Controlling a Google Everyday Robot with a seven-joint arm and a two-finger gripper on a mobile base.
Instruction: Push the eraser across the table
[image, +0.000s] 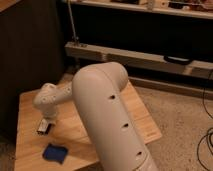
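**Q:** What is the end-effector status?

**A:** The gripper (47, 120) hangs below the wrist of the white arm (107, 125), low over the left part of the table (30, 150). Its fingers are closed together, with no object gripped between them.

**Q:** Where is the eraser?

**A:** The eraser (43, 128) lies on the table directly at the gripper tip; contact cannot be confirmed. A blue pad (55, 153) lies nearer the front edge, apart from it.

**Q:** Any legible markings?

**A:** The eraser face is too small to read.
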